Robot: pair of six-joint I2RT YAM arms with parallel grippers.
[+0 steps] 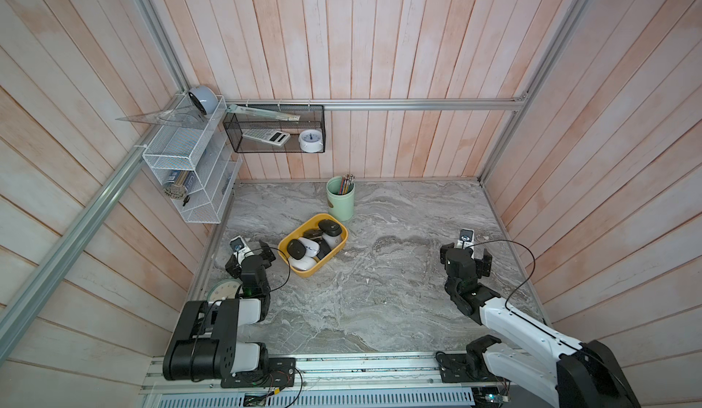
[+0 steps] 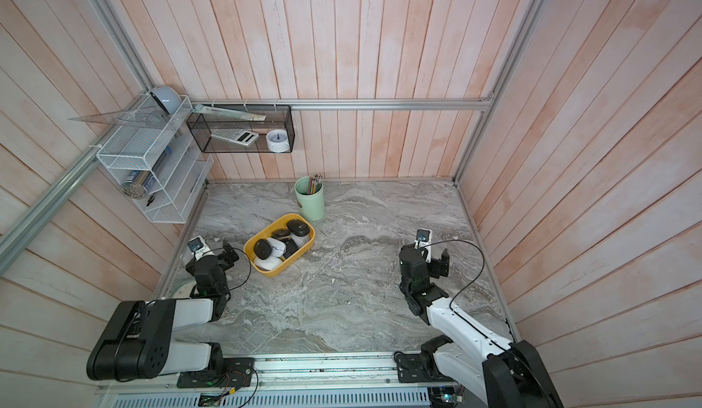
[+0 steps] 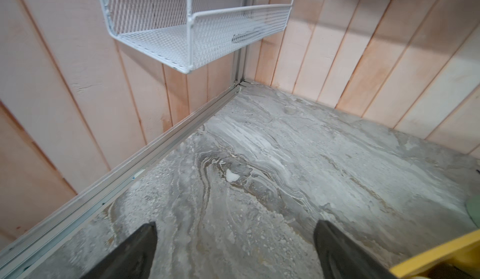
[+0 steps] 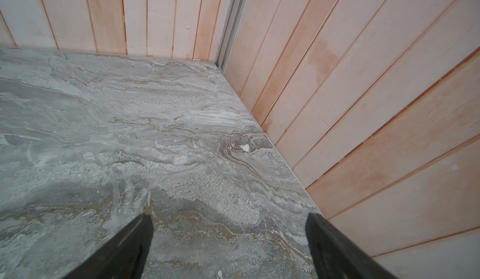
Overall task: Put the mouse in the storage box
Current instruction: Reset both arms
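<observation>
Yellow storage box [image 1: 308,272]: several mice [image 1: 305,251] inside | green cup [image 1: 342,204]: pencils [image 1: 346,182] | left gripper [image 3: 235,225], right gripper [image 4: 228,216]: both released, empty

No legible text, number or brand is being shown in any view.

- Clock [image 1: 311,140] in the black mesh basket [image 1: 266,151]: a dial with dark ticks is being displayed; no numerals are being resolved.
- Calculator [image 1: 270,136] in the same basket: key rows and a dark display are being shown; key legends are too small to be read.
- Mouse [image 1: 329,233] in the storage box [image 1: 304,273]: a round emblem is being shown, unreadable.
- White wire rack [image 3: 193,18]: in the left wrist view, a dark printed strip is being seen through the mesh, its characters blurred.
</observation>
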